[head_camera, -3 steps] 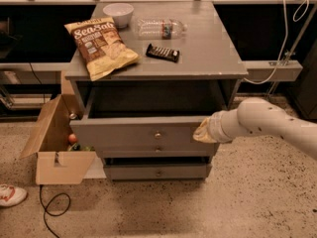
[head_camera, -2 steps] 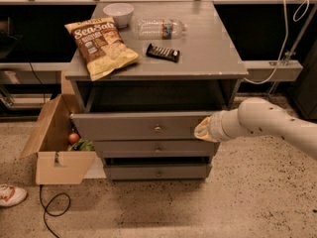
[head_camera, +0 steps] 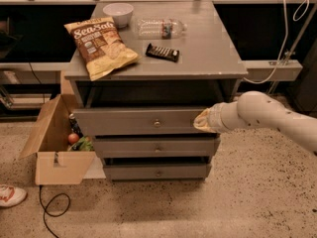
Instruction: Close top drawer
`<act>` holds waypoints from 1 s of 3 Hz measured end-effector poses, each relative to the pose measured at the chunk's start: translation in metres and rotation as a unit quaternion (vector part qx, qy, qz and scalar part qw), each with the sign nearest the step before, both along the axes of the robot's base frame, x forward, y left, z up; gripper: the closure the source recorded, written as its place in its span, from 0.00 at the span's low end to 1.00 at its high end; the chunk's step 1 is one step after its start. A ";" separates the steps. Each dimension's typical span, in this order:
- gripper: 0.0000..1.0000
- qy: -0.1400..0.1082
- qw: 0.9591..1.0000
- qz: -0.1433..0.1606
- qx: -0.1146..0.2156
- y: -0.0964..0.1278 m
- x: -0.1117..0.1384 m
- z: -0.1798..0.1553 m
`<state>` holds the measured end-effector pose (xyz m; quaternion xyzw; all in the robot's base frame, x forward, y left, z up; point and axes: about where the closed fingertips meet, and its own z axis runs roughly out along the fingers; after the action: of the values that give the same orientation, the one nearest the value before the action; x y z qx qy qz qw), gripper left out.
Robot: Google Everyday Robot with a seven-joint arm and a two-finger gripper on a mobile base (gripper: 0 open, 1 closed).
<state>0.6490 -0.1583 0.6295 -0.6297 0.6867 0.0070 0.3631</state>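
Note:
The top drawer (head_camera: pixel 138 121) is a grey wooden drawer with a small round metal knob (head_camera: pixel 156 123) at its centre. It stands partly open, its front a little ahead of the cabinet under the grey top (head_camera: pixel 208 43). My gripper (head_camera: pixel 202 121) is at the end of the white arm coming in from the right. It presses against the right end of the drawer front. Two shallower grey drawers (head_camera: pixel 156 147) sit below.
On the cabinet top lie a chip bag (head_camera: pixel 100 44), a white bowl (head_camera: pixel 118 13), a plastic bottle (head_camera: pixel 159 28) and a dark snack bar (head_camera: pixel 162 52). An open cardboard box (head_camera: pixel 52 148) with items stands at the cabinet's left. A shoe (head_camera: pixel 10 196) and a cable (head_camera: pixel 52 209) lie on the floor.
The top drawer has slid inward toward the cabinet, pushed by my gripper at its right end. The arm has followed it in.

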 end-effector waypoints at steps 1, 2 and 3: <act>1.00 -0.009 1.000 -0.008 0.008 -0.002 0.018 0.004; 1.00 -0.017 1.000 -0.015 0.018 -0.002 0.036 0.007; 1.00 -0.021 0.999 -0.018 0.025 -0.001 0.049 0.009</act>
<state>0.6983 -0.1591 0.6382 -0.6079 0.6897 0.0039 0.3933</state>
